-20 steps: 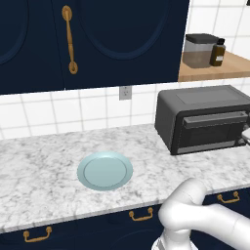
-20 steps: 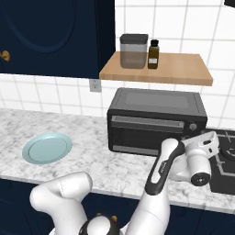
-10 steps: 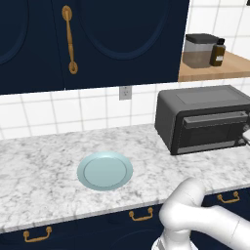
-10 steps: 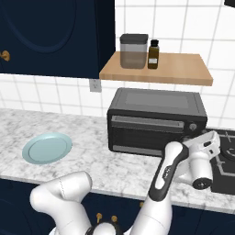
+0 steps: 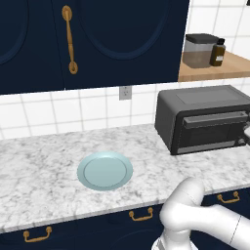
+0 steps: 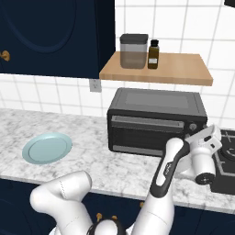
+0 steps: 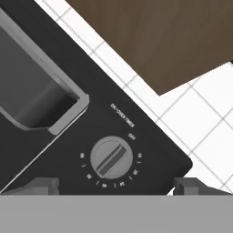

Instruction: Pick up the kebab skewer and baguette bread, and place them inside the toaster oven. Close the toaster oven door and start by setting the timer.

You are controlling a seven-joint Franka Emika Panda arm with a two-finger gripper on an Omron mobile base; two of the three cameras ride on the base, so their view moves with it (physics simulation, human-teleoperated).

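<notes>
Gripper (image 7: 116,186) spread wide and empty, tips straddling the round timer knob (image 7: 111,157) on the right end of the toaster oven (image 6: 153,120), which sits on the marble counter (image 5: 44,161) under the wooden shelf (image 6: 158,69), door (image 6: 149,131) shut with its grey bar handle (image 7: 54,116) along the top. Likely a small, rigid, smooth dial with some spring resistance and little to grab, so best pinched across the raised bar on its face and turned from there. Worth keeping the squeeze firm and centred, since a slick knob could slip under a twist.
</notes>
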